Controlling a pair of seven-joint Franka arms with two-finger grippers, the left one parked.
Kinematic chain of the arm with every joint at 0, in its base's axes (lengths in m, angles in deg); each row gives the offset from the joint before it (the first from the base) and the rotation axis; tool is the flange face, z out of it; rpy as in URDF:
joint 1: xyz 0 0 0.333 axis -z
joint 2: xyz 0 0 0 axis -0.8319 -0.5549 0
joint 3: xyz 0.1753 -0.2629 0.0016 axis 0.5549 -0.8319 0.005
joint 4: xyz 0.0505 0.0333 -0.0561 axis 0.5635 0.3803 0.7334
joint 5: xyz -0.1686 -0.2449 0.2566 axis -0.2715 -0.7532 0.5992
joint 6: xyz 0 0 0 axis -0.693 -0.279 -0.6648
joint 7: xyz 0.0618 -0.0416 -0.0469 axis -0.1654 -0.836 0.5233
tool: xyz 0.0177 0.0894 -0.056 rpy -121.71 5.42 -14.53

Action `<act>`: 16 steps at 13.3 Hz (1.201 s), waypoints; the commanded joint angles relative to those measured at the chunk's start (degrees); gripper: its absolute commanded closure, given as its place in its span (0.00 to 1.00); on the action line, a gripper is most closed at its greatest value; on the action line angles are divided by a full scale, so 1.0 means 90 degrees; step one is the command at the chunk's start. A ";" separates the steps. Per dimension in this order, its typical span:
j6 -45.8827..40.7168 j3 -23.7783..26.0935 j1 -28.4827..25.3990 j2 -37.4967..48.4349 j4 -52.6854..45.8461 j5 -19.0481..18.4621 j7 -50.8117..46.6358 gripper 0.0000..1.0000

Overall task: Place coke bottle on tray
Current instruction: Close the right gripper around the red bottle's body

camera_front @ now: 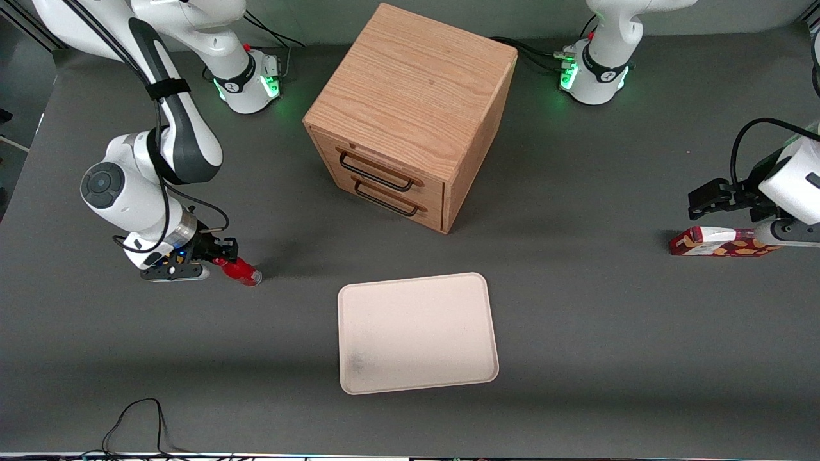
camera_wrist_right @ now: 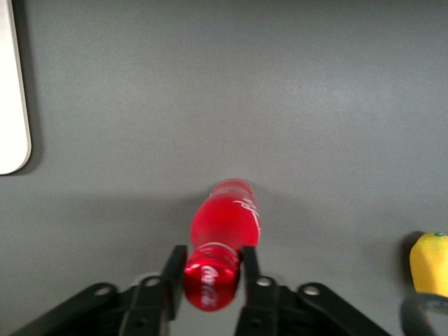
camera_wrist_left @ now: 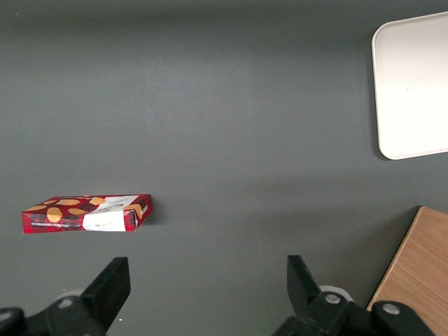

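Tray (camera_front: pixel 416 333) lies nearest the front camera, bare; gripper (camera_wrist_right: pixel 212 269) clenched on coke bottle (camera_wrist_right: pixel 222 238) cap end, toward the working arm's end, possibly just lifted; next: carry over tray, lower, release.

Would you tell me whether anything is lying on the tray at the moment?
Nothing lies on the tray; only a faint grey smudge marks its surface. The coke bottle is off it, toward the working arm's end of the table, clamped in the gripper.
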 commanded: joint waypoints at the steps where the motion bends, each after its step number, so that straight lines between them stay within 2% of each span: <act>1: 0.0104 -0.0013 -0.0037 0.0020 0.0042 -0.0075 -0.0051 1.00; 6: -0.0003 -0.0013 -0.0037 0.0117 -0.0016 -0.0075 -0.0138 1.00; 7: -0.0313 -0.0013 -0.0037 0.0186 -0.0142 -0.0075 -0.0129 1.00; 13: -0.3379 -0.0052 -0.0018 0.0255 -0.2288 -0.0095 -0.0119 1.00; 16: -0.4852 -0.0062 0.0109 0.0148 -0.3732 -0.0124 -0.0041 1.00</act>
